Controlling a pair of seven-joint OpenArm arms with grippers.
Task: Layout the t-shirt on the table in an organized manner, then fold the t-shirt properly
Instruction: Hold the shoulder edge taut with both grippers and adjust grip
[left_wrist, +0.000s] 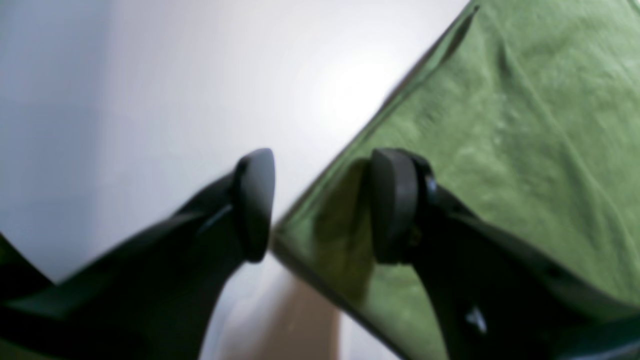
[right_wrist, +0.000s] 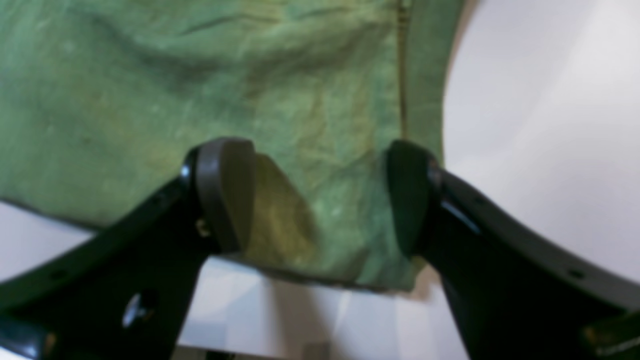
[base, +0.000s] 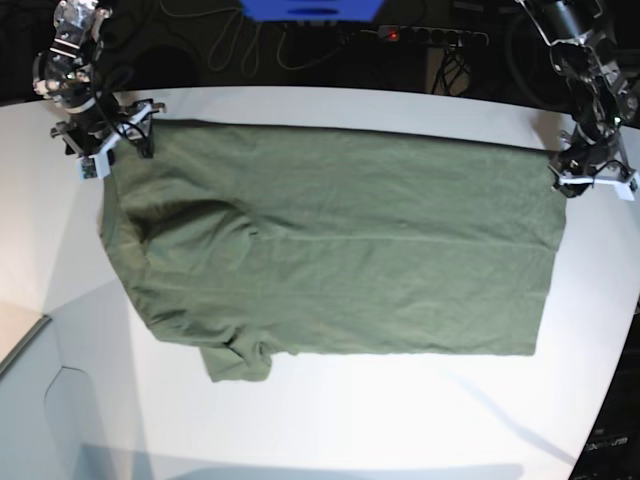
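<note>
The olive-green t-shirt lies spread flat on the white table, with one sleeve bunched at its near left. My left gripper is at the shirt's far right corner. In the left wrist view it is open, one finger over the cloth, the other over bare table. My right gripper is at the far left corner. In the right wrist view it is open, and the shirt's corner lies between its fingers. Neither holds the cloth.
Cables and a power strip lie behind the table's far edge, beside a blue object. The table's curved edge drops off at the near left and at the right.
</note>
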